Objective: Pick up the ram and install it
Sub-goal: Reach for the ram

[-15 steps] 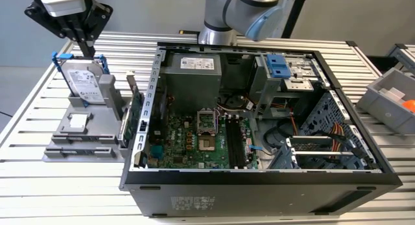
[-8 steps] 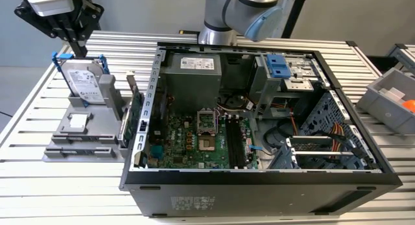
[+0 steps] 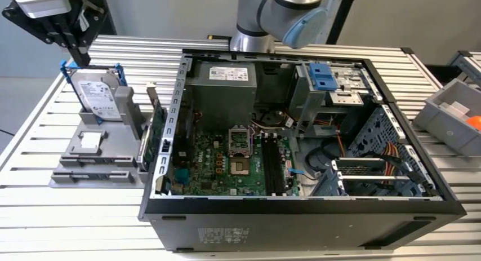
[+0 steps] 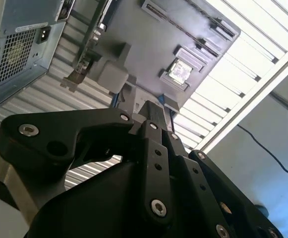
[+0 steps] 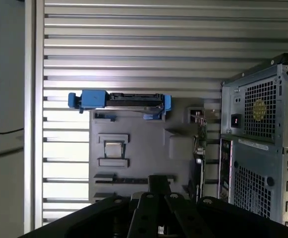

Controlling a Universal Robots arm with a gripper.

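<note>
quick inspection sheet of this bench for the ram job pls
surface: slatted metal table with an open computer case lying on it
job's things: ram stands upright in the grey holder, not yet picked up
clutter: hard drive in a blue frame and green card stand in the same holder
grippers: gripper shut on nothing, hanging over the holder
cables: coloured wires inside the case; black cable beside the table
surroundings: grey bin holding something orange, at the exterior view's right
</note>
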